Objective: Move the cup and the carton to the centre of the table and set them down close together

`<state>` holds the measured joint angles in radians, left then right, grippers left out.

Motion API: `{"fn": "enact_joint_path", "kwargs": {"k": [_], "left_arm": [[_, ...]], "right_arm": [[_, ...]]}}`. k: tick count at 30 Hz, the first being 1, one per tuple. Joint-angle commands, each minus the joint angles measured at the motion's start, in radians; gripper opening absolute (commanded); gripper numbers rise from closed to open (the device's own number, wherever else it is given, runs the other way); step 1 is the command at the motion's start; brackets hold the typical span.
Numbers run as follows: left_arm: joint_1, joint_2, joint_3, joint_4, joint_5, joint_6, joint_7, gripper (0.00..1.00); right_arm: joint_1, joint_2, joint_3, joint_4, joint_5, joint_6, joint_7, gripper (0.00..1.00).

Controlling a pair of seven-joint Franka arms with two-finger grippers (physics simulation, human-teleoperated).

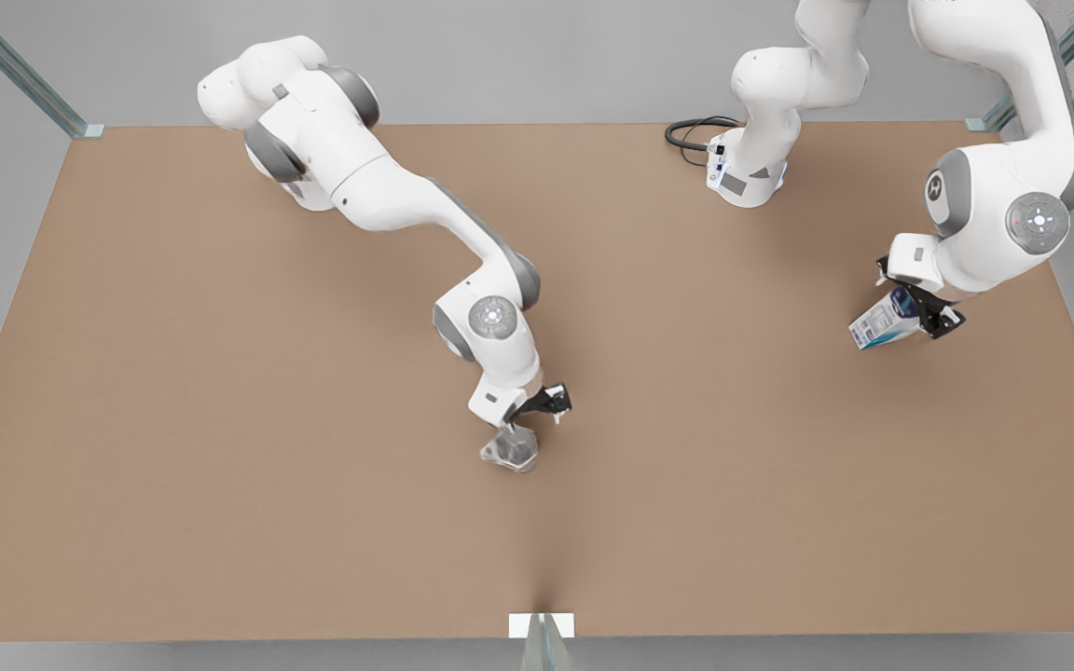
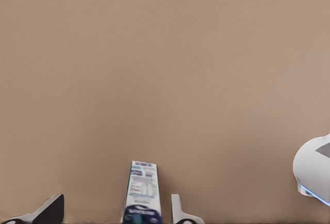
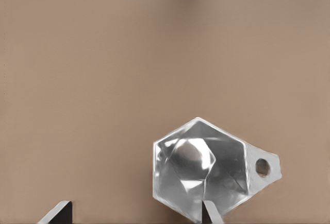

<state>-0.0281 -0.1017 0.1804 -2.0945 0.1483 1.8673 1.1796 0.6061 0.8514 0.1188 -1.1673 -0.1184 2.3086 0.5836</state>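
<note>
With the tilted carton (image 1: 875,326) resting on the table between my left gripper's open fingers, my spread right gripper (image 1: 526,431) straddles the cup's (image 1: 510,449) rim.

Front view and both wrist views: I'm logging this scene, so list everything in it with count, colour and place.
table: one, light brown, under everything.
cup: one, white-grey, faceted, near the table's middle.
carton: one, white with blue print, tilted, near the table edge at the front view's right.
cable: one, black, at the far arm base.
right pincer: one, at the cup, one finger inside its rim.
left pincer: one, fingers either side of the carton.
</note>
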Motion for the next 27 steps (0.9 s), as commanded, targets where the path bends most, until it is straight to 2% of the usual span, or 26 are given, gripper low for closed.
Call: {"fn": "enact_joint_path", "kwargs": {"k": [1, 4, 5, 6, 8, 9, 10, 11, 12, 13, 15, 17, 22, 27], "left_arm": [[-0.01, -0.001, 0.008, -0.015, 0.036, 0.016, 0.002, 1.0], [-0.01, -0.019, 0.034, -0.091, 0.036, 0.099, 0.06, 1.0], [-0.01, -0.022, 0.054, -0.116, 0.036, 0.121, 0.069, 1.0], [-0.01, -0.027, 0.054, -0.121, 0.036, 0.121, 0.069, 1.0], [-0.01, -0.049, 0.057, -0.165, 0.036, 0.148, 0.069, 1.0], [-0.01, -0.05, 0.067, -0.171, 0.036, 0.15, 0.071, 1.0], [-0.01, -0.049, 0.074, -0.18, 0.036, 0.15, 0.072, 1.0], [-0.01, -0.049, 0.077, -0.194, 0.036, 0.164, 0.074, 1.0], [-0.012, -0.047, 0.077, -0.211, 0.036, 0.177, 0.074, 1.0], [-0.012, -0.046, 0.094, -0.229, 0.036, 0.202, 0.074, 1.0], [-0.012, -0.044, 0.1, -0.249, 0.036, 0.216, 0.081, 1.0], [-0.012, -0.041, 0.11, -0.249, 0.037, 0.24, 0.124, 1.0], [-0.012, -0.029, 0.113, -0.249, 0.083, 0.309, 0.248, 1.0], [-0.01, -0.01, 0.183, -0.249, 0.085, 0.319, 0.249, 1.0]], "right_arm": [[0.0, -0.012, -0.001, -0.012, 0.0, 0.003, 0.002, 1.0], [-0.052, -0.153, -0.068, -0.159, 0.002, -0.008, -0.014, 1.0], [-0.1, -0.227, -0.085, -0.281, 0.011, -0.006, -0.088, 1.0], [-0.149, -0.294, -0.085, -0.305, 0.014, -0.095, -0.116, 1.0], [-0.262, -0.428, -0.08, -0.307, 0.025, -0.34, -0.373, 1.0], [-0.327, -0.463, -0.079, -0.308, 0.062, -0.417, -0.383, 1.0], [-0.387, -0.517, -0.077, -0.367, 0.066, -0.42, -0.415, 1.0], [-0.477, -0.56, -0.077, -0.381, 0.066, -0.445, -0.553, 1.0], [-0.491, -0.588, -0.097, -0.355, 0.068, -0.503, -0.579, 1.0], [-0.52, -0.589, -0.126, -0.333, 0.068, -0.52, -0.579, 1.0], [-0.592, -0.581, -0.128, -0.279, 0.068, -0.597, -0.579, 1.0], [-0.624, -0.497, -0.126, -0.184, 0.069, -0.603, -0.588, 1.0], [-0.617, -0.494, -0.126, -0.201, 0.088, -0.506, -0.57, 1.0], [-0.624, -0.482, -0.125, -0.215, 0.098, -0.506, -0.544, 1.0]]}}
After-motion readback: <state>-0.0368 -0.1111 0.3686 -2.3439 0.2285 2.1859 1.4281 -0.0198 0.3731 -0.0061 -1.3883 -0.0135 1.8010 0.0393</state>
